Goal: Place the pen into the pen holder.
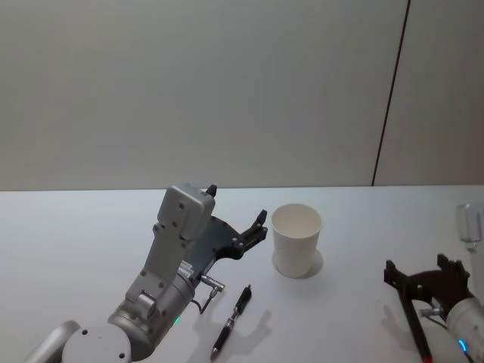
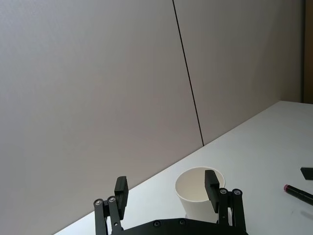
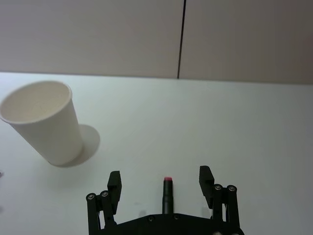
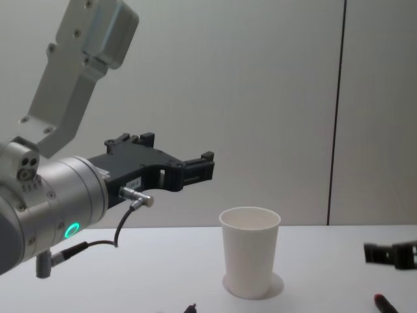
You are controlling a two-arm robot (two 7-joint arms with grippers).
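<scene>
In the head view, the pen holder [image 1: 296, 240], a plain white tapered paper cup with a rolled rim, stands upright on the white table [image 1: 83, 242]. The left gripper [image 1: 237, 206], black and two-fingered, hangs just left of it, spread wide and holding nothing. A slim black pen [image 1: 231, 321] lies flat on the table nearer the robot, beside the left arm and apart from the cup. Well to the right, the right gripper [image 1: 423, 276] sits low, also spread, with a thin dark red-tipped pen [image 1: 414, 327] lying under it. In the left wrist view, the left gripper [image 2: 166, 188] has its fingers [image 2: 121, 193] far apart, framing the pen holder [image 2: 193, 191] beyond them, and the red-tipped pen [image 2: 298, 193] lies off at the edge. In the right wrist view, the right gripper [image 3: 160, 178] is wide open and the red-tipped pen [image 3: 167, 193] lies between its fingers, touched by neither, with the pen holder [image 3: 46, 125] well apart. In the chest view, the left gripper [image 4: 195, 166] is raised above the rim of the pen holder [image 4: 249, 254], while the right gripper [image 4: 391, 253] is low at the edge
</scene>
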